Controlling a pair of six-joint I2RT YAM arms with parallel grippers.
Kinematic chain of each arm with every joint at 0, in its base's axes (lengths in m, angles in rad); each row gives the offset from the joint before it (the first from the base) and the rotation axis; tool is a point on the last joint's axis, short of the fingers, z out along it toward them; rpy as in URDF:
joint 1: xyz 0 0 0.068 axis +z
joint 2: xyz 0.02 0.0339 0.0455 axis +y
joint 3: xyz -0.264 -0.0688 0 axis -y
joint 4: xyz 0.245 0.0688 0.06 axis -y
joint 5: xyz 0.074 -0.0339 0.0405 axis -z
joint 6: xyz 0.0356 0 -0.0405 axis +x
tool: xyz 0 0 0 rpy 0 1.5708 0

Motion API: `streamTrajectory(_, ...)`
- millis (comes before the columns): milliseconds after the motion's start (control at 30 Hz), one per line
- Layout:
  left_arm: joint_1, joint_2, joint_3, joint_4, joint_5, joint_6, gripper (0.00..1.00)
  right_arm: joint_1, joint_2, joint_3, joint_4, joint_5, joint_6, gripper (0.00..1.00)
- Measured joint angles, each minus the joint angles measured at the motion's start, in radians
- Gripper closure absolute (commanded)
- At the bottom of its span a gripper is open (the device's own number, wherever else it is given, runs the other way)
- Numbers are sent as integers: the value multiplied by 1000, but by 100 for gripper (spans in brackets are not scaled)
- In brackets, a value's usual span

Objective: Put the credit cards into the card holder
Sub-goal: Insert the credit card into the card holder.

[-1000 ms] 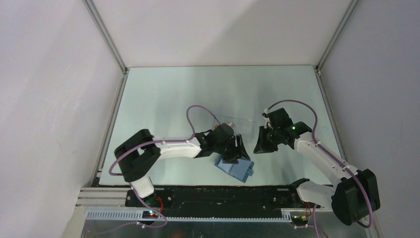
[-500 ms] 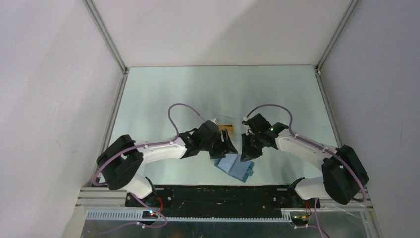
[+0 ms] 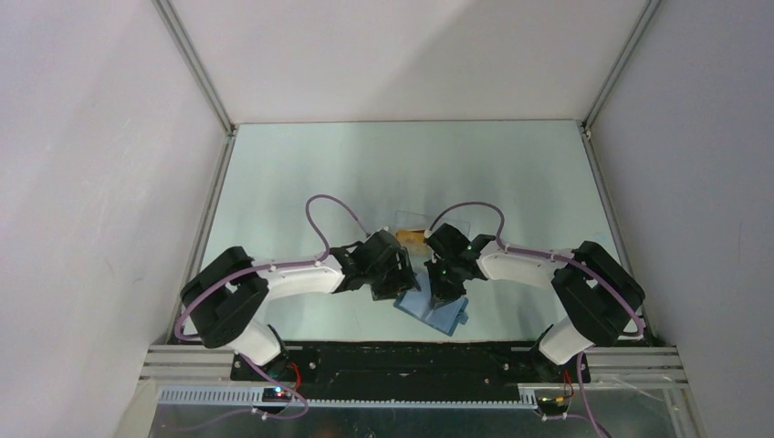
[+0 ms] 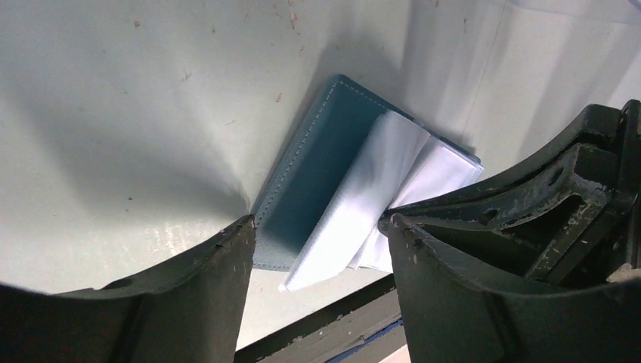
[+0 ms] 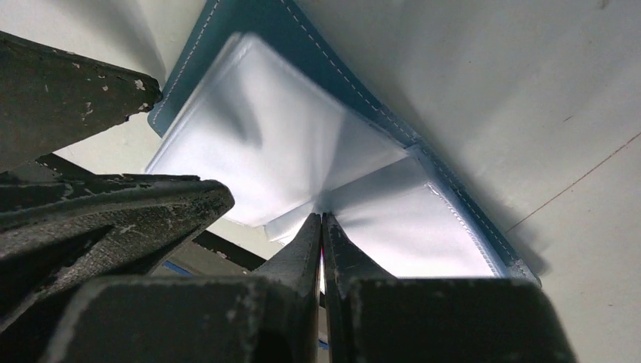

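The blue card holder (image 3: 447, 315) lies open near the table's front edge, its pale inner sleeves (image 5: 280, 144) fanned up; it also shows in the left wrist view (image 4: 317, 162). My right gripper (image 3: 444, 290) stands over it, jaws shut (image 5: 323, 218) on a thin card that shows only as a bright, reddish edge between them, its tip at the crease of the sleeves. My left gripper (image 3: 394, 285) is open (image 4: 317, 221) and empty, just left of the holder, astride its near corner. An orange-gold credit card (image 3: 413, 238) lies behind the grippers.
A clear plastic box (image 3: 408, 222) sits behind the grippers, around the orange card. The two grippers are close together; the left fingers (image 5: 75, 91) show in the right wrist view. The black front rail (image 3: 383, 351) runs just below the holder.
The right gripper has swung left from the right side onto the card holder. The left gripper has backed off the holder to its left. The orange card has come further into view.
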Motion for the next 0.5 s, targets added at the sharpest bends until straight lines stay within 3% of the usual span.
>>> streamTrajectory(167, 0, 34, 42, -39, 8, 15, 38, 2, 2, 0, 0, 1, 6, 96)
streamTrajectory(300, 5, 63, 69, -68, 16, 33, 62, 2, 2, 0, 2, -1, 6, 95)
streamTrajectory(367, 7, 64, 68, -76, 13, 40, 80, 2, 2, 0, 3, -3, 6, 95)
streamTrajectory(400, 8, 65, 68, -82, 10, 45, 94, 2, 2, 0, 4, -5, 5, 95)
streamTrajectory(500, 7, 65, 64, -76, 15, 39, 100, 2, 2, 0, 6, -7, 2, 95)
